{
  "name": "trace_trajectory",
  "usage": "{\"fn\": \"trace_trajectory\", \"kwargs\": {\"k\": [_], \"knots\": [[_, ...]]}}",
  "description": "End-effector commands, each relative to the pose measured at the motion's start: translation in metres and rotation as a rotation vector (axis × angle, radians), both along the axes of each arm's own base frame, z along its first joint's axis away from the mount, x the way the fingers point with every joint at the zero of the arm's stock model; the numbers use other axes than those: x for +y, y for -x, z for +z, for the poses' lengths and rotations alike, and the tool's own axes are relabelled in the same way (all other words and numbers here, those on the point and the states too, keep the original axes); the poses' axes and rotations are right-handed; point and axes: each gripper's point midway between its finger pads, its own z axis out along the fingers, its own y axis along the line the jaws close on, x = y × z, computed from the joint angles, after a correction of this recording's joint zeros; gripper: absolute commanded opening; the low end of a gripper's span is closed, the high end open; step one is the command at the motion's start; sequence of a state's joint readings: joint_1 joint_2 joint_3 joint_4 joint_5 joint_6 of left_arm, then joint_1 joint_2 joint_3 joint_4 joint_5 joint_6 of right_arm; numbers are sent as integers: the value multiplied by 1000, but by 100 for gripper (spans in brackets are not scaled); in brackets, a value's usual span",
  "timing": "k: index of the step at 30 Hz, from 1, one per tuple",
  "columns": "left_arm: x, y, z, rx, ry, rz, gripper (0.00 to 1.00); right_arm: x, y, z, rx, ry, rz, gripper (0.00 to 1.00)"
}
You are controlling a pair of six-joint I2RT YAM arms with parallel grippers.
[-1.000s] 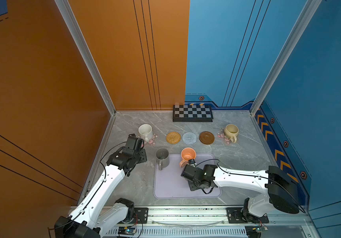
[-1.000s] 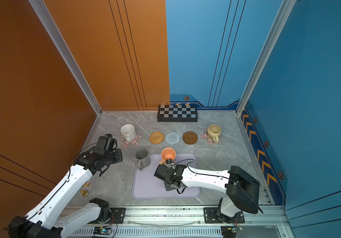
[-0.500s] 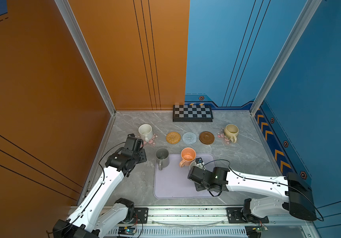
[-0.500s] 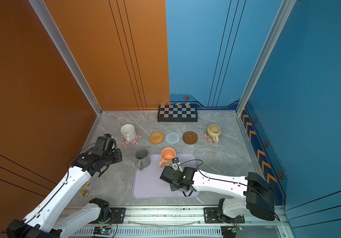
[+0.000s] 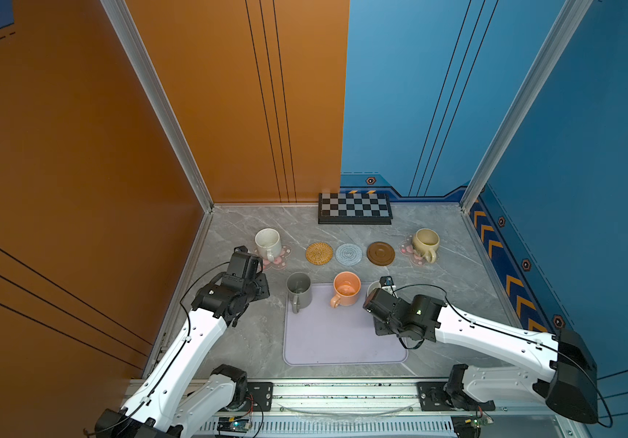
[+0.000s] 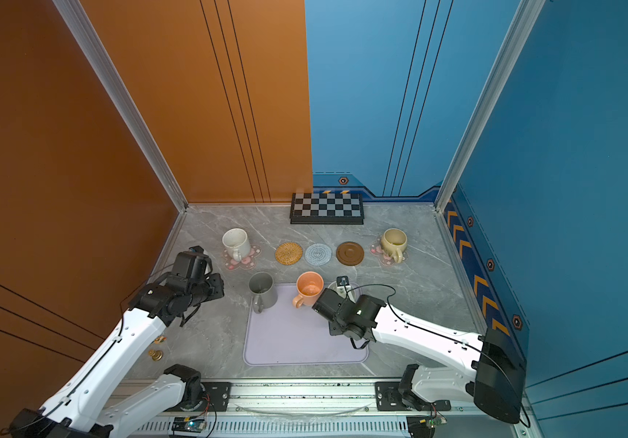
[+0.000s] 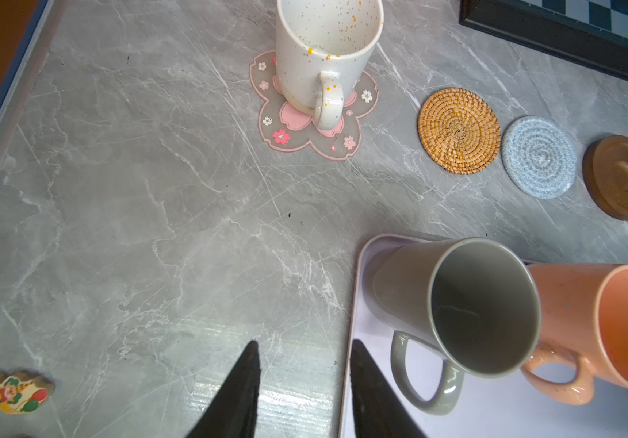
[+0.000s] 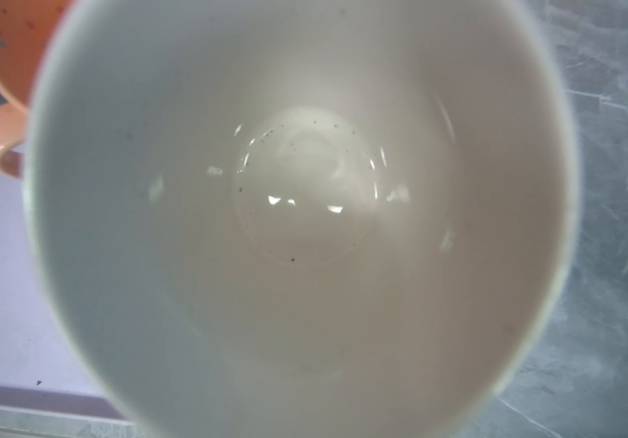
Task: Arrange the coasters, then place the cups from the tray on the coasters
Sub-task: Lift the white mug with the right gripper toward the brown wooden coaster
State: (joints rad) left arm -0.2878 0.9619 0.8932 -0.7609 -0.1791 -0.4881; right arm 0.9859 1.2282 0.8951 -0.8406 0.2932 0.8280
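Right hand (image 5: 386, 282), pinched shut seemingly on the pale mug (image 8: 305, 227), just swung right over the tray (image 5: 343, 341), brown coaster (image 5: 380, 253) next probably.

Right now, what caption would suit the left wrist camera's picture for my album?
Speckled white mug sits on a flower coaster; grey mug and orange mug stand on the lavender tray.

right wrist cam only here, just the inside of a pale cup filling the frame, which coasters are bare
Observer: Three in the row's middle: rattan disc, grey-blue spiral, brown wooden disc.
Operator: and the flower ones
Observer: Both taken: speckled white mug on the left flower coaster, beige mug on the right flower coaster.
Operator: left arm busy
Observer: No, left gripper is open and empty, near the tray edge.
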Motion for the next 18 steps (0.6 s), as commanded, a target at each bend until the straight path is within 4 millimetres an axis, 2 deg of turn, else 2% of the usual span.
{"fn": "trace_trajectory", "kwargs": {"k": [1, 10, 17, 18], "knots": [[-1, 0, 8, -3, 13, 2, 40, -13, -13, 19, -65, 37, 6, 0], [-3, -9, 13, 0, 8, 4, 40, -39, -46, 39, -101, 82, -31, 0], [-3, -17, 18, -4, -3, 11, 40, -42, -74, 51, -117, 92, -28, 0], [-3, -18, 19, -2, -4, 13, 40, -48, -81, 52, -116, 88, -51, 0]]}}
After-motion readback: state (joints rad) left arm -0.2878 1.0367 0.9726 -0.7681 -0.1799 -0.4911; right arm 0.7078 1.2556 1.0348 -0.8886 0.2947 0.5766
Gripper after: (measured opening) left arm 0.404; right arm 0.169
